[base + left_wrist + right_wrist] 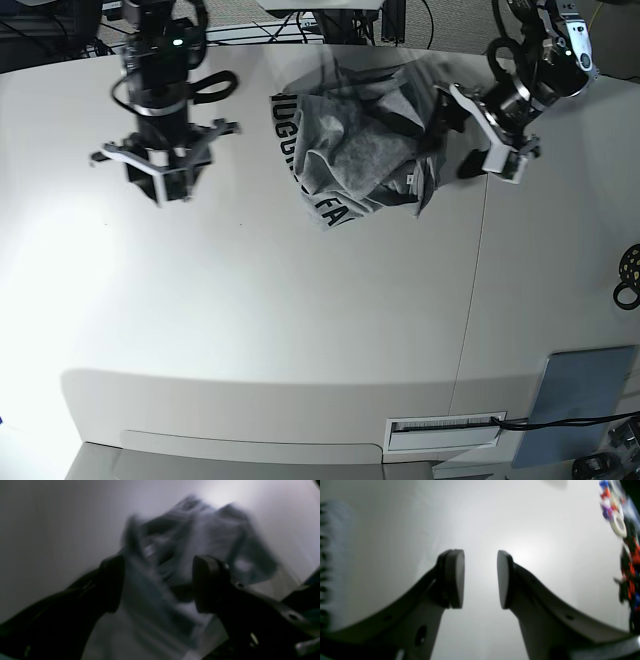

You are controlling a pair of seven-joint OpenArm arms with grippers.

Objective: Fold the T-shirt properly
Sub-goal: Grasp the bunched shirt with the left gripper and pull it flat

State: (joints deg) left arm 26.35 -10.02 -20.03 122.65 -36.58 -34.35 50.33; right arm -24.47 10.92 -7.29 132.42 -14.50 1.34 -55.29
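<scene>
The T-shirt (365, 150) lies crumpled in a heap on the table (300, 330), lettering partly showing, so folding proper has not begun; spreading it flat comes first. The left gripper (478, 140) hangs just beside the heap with jaws spread wide; its blurred wrist view seems to show cloth ahead of the fingers, not pinched. The right gripper (160, 170) hovers well apart, released, over bare table. Next, each must find an edge or shoulder to grasp.

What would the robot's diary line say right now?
crumpled heather-grey cotton T-shirt: unfolded | left gripper: open, beside it | right gripper: open, empty
</scene>
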